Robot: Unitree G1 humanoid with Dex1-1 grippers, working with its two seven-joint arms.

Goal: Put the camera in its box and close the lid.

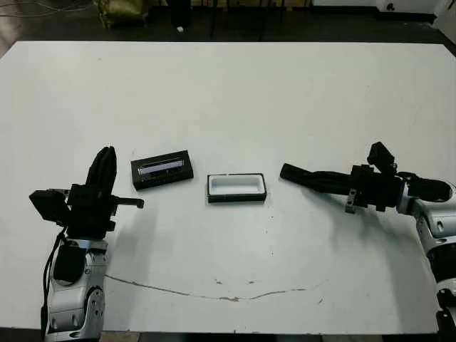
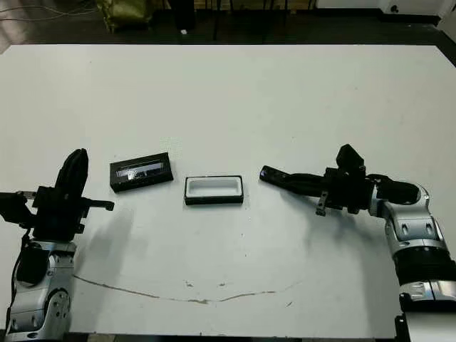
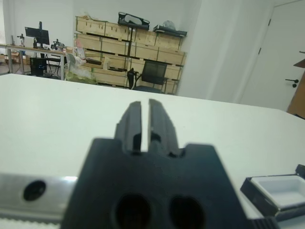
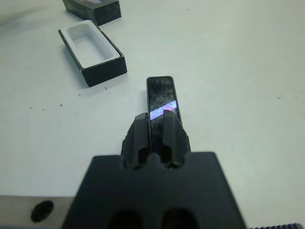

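Observation:
The box [image 1: 236, 199], a shallow black tray with white lining, lies open at the table's middle; it also shows in the right wrist view as the box [image 4: 107, 71]. Just to its left lies the lid [image 1: 162, 169], black with a glossy strip on top. My right gripper [image 1: 313, 178] lies low over the table to the right of the box, shut on the camera [image 4: 161, 93]. The camera's black free end [image 1: 291, 172] points toward the box, a short gap away. My left gripper [image 1: 105, 160] points forward, about level, left of the lid, shut on nothing.
A thin dark crack line [image 1: 214, 293] runs across the table near its front edge. The far edge [image 1: 228, 41] meets dark floor. Beyond the table, the left wrist view shows wooden shelves [image 3: 128, 50] and a chair [image 3: 152, 76].

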